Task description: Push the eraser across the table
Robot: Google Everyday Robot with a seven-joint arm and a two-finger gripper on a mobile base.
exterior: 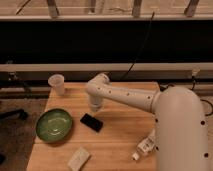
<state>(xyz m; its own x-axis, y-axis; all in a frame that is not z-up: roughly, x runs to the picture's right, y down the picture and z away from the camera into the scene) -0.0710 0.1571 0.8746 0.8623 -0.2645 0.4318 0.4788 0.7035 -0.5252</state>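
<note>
The eraser [91, 122], a small flat black block, lies on the light-brown wooden table [120, 135], right of the green bowl [53, 125]. My white arm reaches in from the right across the table. My gripper [95, 106] hangs at the arm's end just above and behind the eraser, pointing down at the tabletop.
A clear plastic cup [57, 83] stands at the table's far left corner. A pale whitish block [78, 158] lies near the front edge. A small white bottle [144, 148] lies at the front right, by my arm's base. A dark rail and cables run behind the table.
</note>
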